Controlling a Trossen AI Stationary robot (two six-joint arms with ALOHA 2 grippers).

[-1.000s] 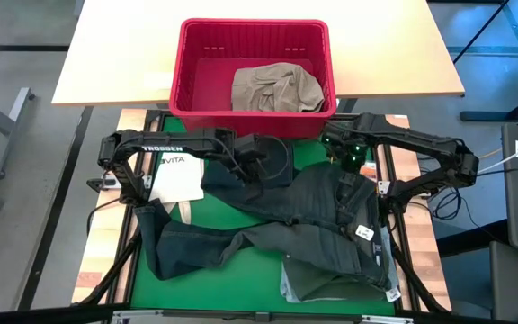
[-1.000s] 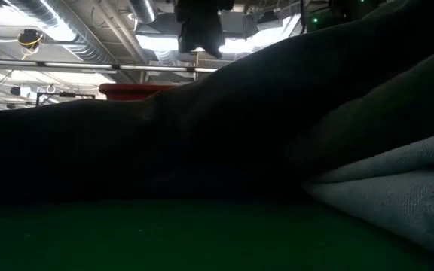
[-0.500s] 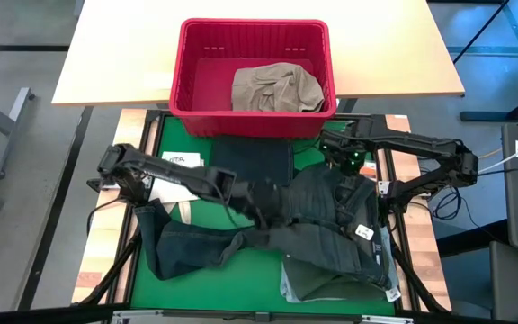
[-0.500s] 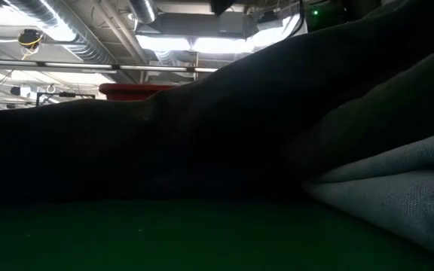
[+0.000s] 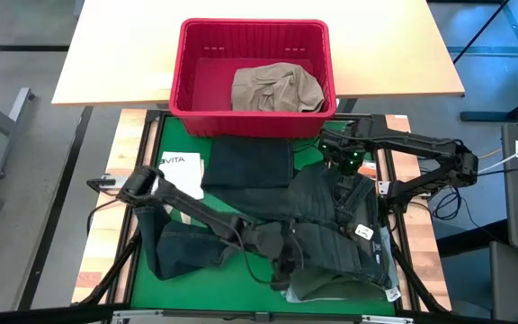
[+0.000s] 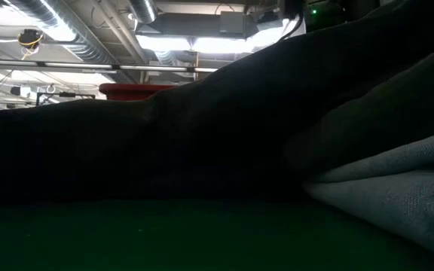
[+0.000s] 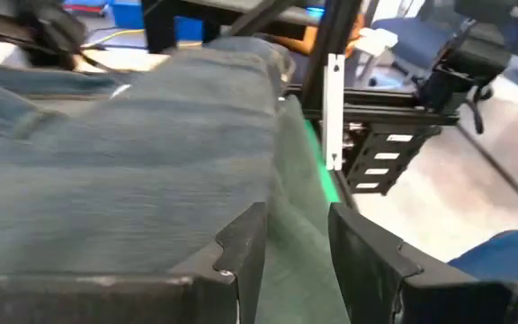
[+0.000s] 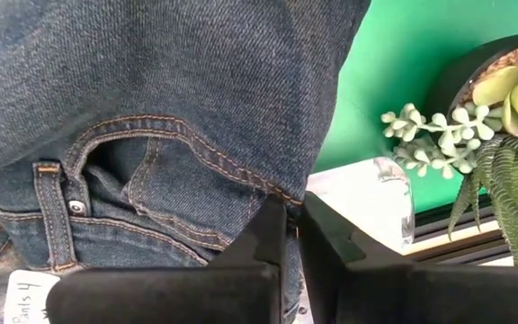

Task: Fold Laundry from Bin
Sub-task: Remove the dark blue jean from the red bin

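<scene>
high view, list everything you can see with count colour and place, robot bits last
bin: one, red, on the tan table beyond the green mat
khaki garment: one, beige, inside the bin, toward its right
folded dark piece: one, dark, on the mat just in front of the bin
jeans: one pair, dark blue denim, spread across the mat's middle and right
grey-green garment: one, partly under the jeans at the mat's near edge
white tote bag: one, on the mat's left
green mat: one, covering the work surface
left gripper: one, dark, open, over the jeans' near edge
right gripper: one, dark, shut on the jeans' side by the front pocket
</scene>
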